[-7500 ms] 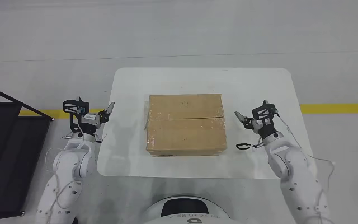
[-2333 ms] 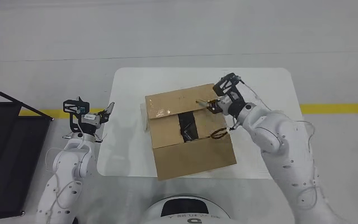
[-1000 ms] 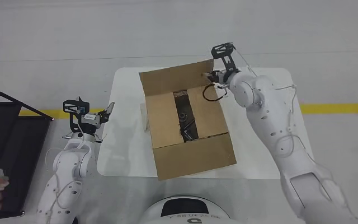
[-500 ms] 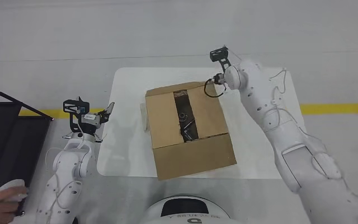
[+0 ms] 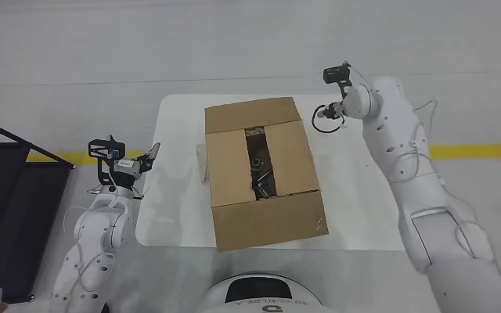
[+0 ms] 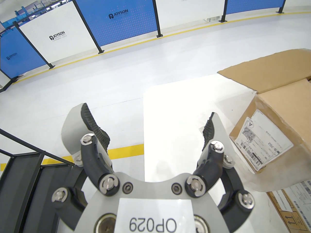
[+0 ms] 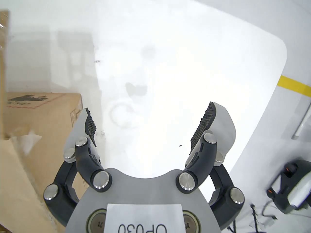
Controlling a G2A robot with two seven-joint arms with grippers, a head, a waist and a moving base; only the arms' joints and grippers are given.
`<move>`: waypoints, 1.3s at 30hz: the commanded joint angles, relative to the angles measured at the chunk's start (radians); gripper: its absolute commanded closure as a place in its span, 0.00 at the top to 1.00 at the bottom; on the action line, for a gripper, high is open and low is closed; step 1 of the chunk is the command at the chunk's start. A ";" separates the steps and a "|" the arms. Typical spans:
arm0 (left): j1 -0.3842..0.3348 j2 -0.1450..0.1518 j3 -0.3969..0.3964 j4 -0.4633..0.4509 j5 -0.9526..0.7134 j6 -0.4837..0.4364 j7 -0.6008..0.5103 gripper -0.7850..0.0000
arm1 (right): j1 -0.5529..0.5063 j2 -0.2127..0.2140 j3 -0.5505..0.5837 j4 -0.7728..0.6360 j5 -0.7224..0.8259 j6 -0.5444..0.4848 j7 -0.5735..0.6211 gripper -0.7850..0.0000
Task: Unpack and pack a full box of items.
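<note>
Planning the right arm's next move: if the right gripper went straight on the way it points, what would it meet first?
Probably the bare white table beside the cardboard box; the right gripper is open, with nothing in between.

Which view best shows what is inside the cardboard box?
The top view: it looks straight down into the cardboard box, where dark items lie in the gap between the inner flaps. The left wrist view gives its labelled outer side, the right wrist view an outer corner.
</note>
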 commanded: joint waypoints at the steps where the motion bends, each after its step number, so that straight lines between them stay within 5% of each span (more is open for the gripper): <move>1: 0.000 0.000 0.000 0.000 0.000 0.000 0.000 1.00 | -0.098 0.019 0.100 -0.173 0.078 -0.035 -0.074 1.00; 14: 0.000 0.000 0.000 0.000 0.000 0.000 0.000 1.00 | -0.172 0.021 0.107 -0.282 0.120 -0.071 -0.156 1.00; 17: 0.000 0.000 0.000 0.000 0.000 0.000 0.000 1.00 | -0.157 0.011 0.060 -0.288 0.087 -0.006 -0.171 1.00; 25: 0.000 0.000 0.000 0.000 0.000 0.000 0.000 1.00 | 0.005 -0.056 -0.154 -0.070 0.084 0.102 -0.172 1.00; 33: 0.000 0.000 0.000 0.000 0.000 0.000 0.000 1.00 | 0.099 -0.111 -0.310 0.107 0.056 0.050 -0.088 1.00; 39: 0.000 0.000 0.000 0.000 0.000 0.000 0.000 1.00 | 0.095 -0.114 -0.330 0.159 0.038 -0.031 -0.015 1.00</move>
